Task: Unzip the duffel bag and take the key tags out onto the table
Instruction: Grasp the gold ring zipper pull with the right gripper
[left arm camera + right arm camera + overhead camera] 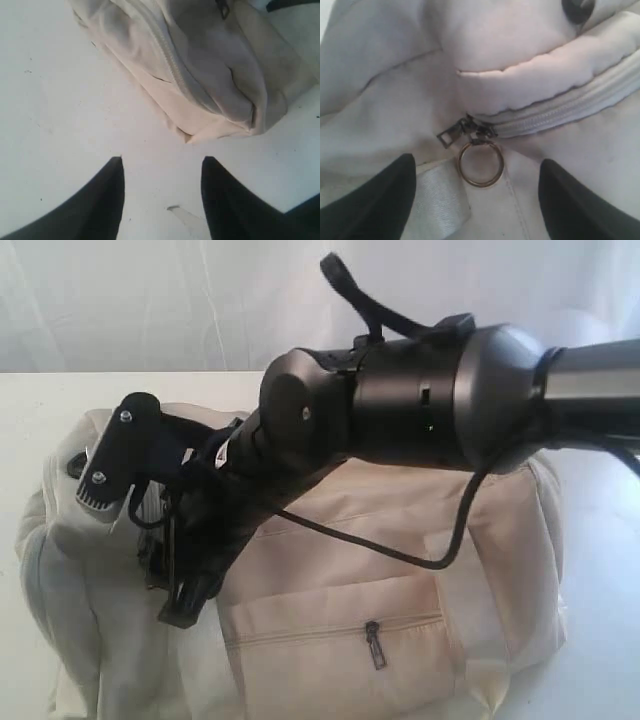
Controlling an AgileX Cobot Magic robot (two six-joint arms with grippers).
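The cream duffel bag [500, 550] lies on the white table [30, 410], and its side pocket zip [373, 642] is shut. My right arm reaches across to the bag's left end. There my right gripper [140, 545] is open, its fingers on either side of the main zipper's pull [451, 134] and brass ring [480, 165] without touching them. The zipper teeth [560, 112] are closed. My left gripper [162, 159] is open and empty above bare table [60, 100], just off one end of the bag [210, 65]. The key tags are hidden.
A black cable [400, 552] from the right arm droops over the bag's top. A pale webbing strap [437, 200] lies beside the ring. A small mark or scrap [175, 208] shows on the table between the left fingers.
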